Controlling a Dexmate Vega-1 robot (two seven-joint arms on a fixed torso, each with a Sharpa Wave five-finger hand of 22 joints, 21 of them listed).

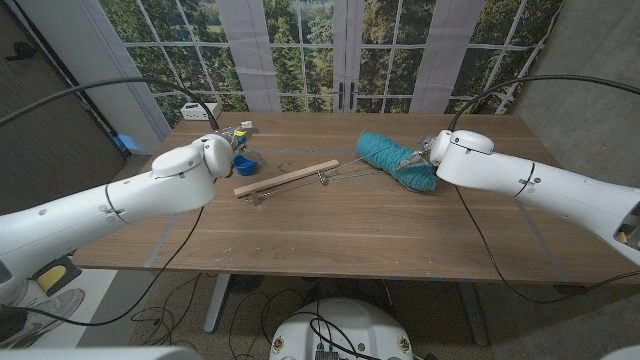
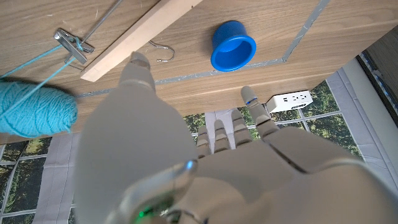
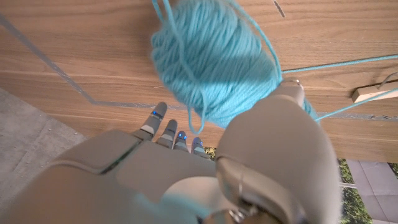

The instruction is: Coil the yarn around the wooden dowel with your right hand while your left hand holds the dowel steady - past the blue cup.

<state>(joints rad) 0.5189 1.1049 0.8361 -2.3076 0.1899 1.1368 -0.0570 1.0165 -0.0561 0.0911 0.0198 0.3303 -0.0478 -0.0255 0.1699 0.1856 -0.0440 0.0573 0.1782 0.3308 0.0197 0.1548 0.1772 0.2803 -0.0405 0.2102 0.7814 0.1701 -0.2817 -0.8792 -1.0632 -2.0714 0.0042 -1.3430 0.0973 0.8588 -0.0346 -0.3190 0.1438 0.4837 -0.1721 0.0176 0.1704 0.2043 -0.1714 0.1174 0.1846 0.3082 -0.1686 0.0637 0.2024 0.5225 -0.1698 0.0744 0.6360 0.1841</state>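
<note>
The table (image 1: 330, 220) is being overlooked from the head; close wrist views are sharing the yarn (image 2: 34, 112) and dowel (image 3: 373, 94).

The wooden surface (image 1: 340, 225) carries a long wooden dowel (image 1: 286, 179) lying at a slant near its middle. Just beside the dowel's right end sits a small metal clip (image 1: 322, 177), with a strand of teal yarn (image 1: 352, 172) running from it across the wood to a teal yarn ball (image 1: 392, 156) farther right. A blue cup (image 2: 232, 46) stands upright left of the dowel. A small wire hook (image 2: 163, 52) rests just behind the dowel's middle. At the back left corner stands a white power strip (image 1: 200, 112).
</note>
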